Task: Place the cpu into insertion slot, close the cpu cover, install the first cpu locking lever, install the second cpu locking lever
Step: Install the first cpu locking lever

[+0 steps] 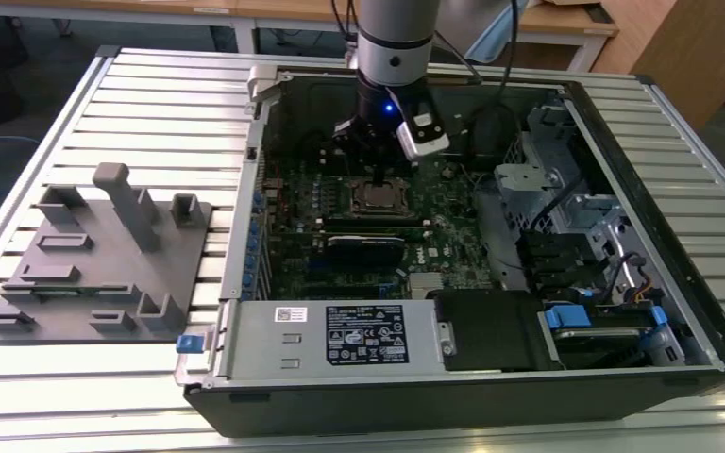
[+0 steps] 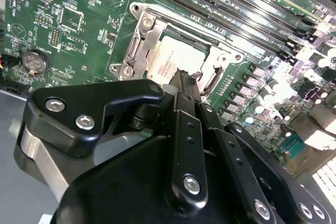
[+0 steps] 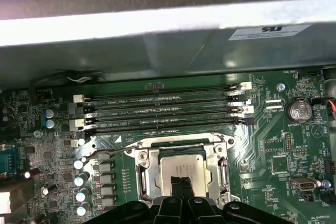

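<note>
cpu (image 3: 181,172) under cpu cover (image 3: 146,174) on motherboard (image 3: 273,145); memory slots (image 3: 163,111) just beside; gripper (image 3: 181,184) above

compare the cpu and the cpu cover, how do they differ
The cpu is a solid square with a pale silvery top; the cpu cover is an open frame with a square cut-out. The cpu is smaller and sits inside that cut-out; the cpu cover rings it. Both are metal and lie flat.
</note>
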`<control>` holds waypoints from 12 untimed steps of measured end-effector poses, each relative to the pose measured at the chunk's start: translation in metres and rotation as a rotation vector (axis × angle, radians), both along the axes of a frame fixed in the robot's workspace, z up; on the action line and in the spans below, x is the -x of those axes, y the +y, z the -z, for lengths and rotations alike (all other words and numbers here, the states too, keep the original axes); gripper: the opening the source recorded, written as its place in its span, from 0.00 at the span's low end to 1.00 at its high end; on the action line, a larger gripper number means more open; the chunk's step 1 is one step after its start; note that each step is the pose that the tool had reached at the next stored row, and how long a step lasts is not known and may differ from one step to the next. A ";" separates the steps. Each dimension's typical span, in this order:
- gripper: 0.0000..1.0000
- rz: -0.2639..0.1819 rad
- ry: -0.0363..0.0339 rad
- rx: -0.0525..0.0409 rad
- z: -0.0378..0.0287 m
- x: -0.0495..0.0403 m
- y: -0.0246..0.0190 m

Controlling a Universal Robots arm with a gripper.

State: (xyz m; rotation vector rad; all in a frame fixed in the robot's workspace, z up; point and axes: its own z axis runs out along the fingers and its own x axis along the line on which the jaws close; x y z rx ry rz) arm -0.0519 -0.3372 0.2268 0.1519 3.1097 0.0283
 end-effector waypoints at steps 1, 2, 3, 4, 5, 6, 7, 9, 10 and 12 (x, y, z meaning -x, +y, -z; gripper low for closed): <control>0.10 0.000 0.0000 0.0000 -0.0011 0.0000 0.0000; 0.10 0.000 -0.0001 -0.0001 -0.0022 0.0000 0.0000; 0.10 0.000 -0.0001 -0.0001 -0.0034 0.0000 0.0000; 0.10 0.000 0.0000 0.0000 -0.0048 0.0000 0.0000; 0.10 0.000 0.0000 0.0000 -0.0062 0.0000 0.0000; 0.10 0.000 0.0000 0.0000 -0.0079 0.0000 0.0000; 0.10 0.000 0.0000 0.0000 -0.0096 0.0000 0.0000; 0.10 0.000 0.0000 -0.0001 -0.0131 0.0000 0.0000; 0.10 0.000 0.0000 -0.0001 -0.0148 0.0000 0.0000; 0.10 0.000 0.0000 -0.0002 -0.0187 0.0000 0.0000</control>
